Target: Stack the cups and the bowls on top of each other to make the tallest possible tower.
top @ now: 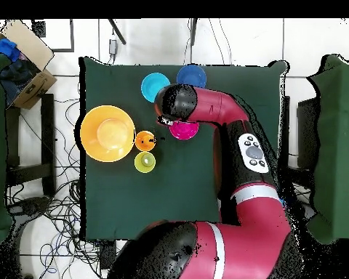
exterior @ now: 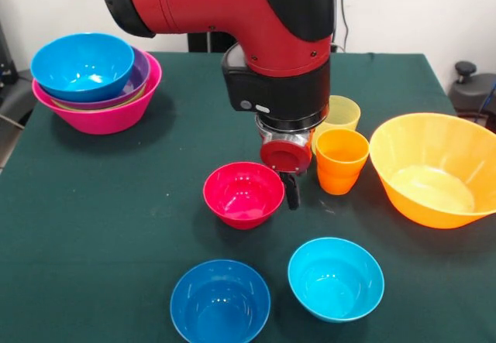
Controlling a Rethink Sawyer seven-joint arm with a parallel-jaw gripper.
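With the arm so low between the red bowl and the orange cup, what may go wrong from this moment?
1. The end effector hangs in the narrow gap between the red bowl and the orange cup; a small sideways move may push or tip either one.
2. The yellow cup stands close behind the orange cup, so a knocked cup may hit it.
3. The tower stands near the table's corner; a hard placement there may shove it off.
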